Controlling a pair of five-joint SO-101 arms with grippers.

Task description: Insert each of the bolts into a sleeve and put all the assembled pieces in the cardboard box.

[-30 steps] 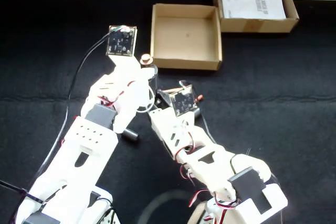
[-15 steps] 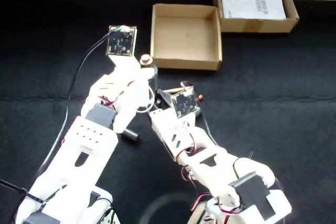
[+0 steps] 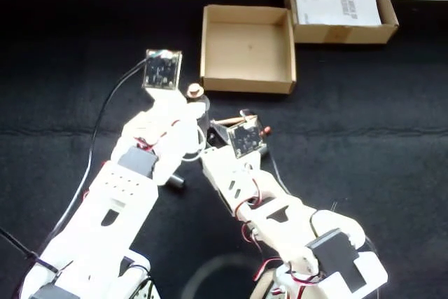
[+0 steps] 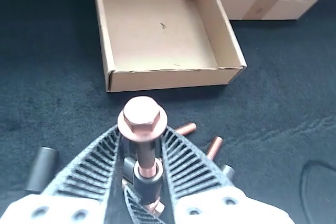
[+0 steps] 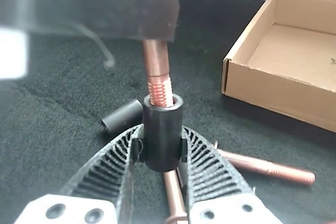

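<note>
Left tool grips bolt, right tool grips sleeve; printed sheet text unreadable.

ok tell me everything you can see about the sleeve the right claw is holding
The sleeve is a short black tube with a matte surface and an open top. It stands upright, seemingly clear of the black table, pinched at its sides by the right claw. The threaded tip of a copper-coloured bolt, held from above by the left claw, enters its top opening. Most of the shank stands above it.
</note>
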